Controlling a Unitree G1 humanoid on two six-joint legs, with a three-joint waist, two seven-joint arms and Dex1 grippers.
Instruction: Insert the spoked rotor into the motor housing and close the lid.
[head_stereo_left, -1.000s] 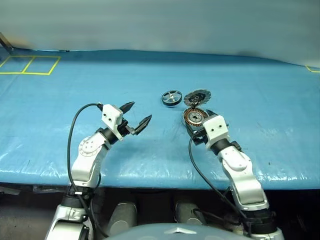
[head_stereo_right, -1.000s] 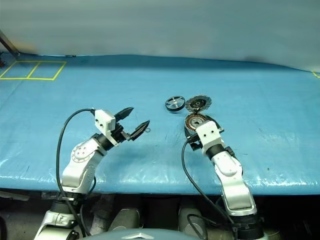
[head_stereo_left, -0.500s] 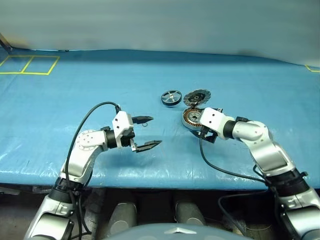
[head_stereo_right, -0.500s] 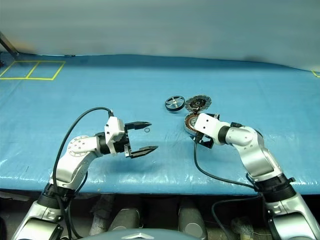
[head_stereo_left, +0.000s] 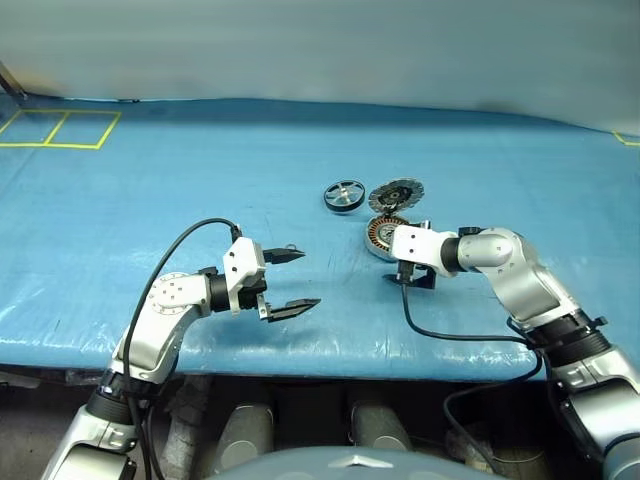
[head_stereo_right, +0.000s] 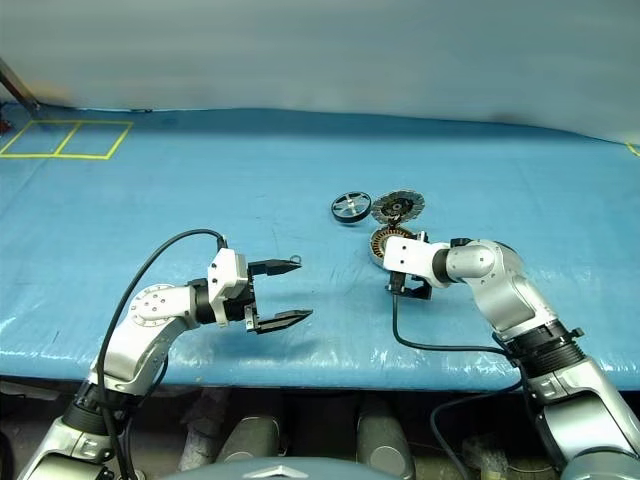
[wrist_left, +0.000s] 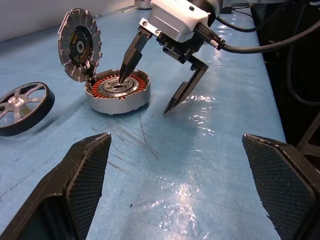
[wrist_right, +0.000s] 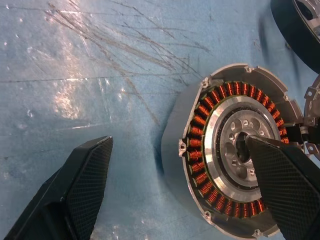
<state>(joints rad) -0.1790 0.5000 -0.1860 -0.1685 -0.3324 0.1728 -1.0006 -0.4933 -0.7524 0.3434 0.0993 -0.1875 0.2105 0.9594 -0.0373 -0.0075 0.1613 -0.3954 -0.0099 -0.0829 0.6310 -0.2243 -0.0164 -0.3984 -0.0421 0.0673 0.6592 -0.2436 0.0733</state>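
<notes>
Seeing my right gripper (wrist_left: 145, 97) open, one finger over the round silver motor housing with copper windings (head_stereo_left: 383, 238), ribbed dark grey lid (head_stereo_left: 396, 193) upright at its far rim, black spoked rotor (head_stereo_left: 343, 195) just left, left gripper (head_stereo_left: 295, 279) open, well left.

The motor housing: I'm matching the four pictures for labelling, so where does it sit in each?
Left eye view: motor housing, right of centre, partly behind the right gripper.
Right eye view, right of centre.
Left wrist view, upper left.
Right wrist view, right half.
Shared landmark: the lid standing open at its rim.
</notes>
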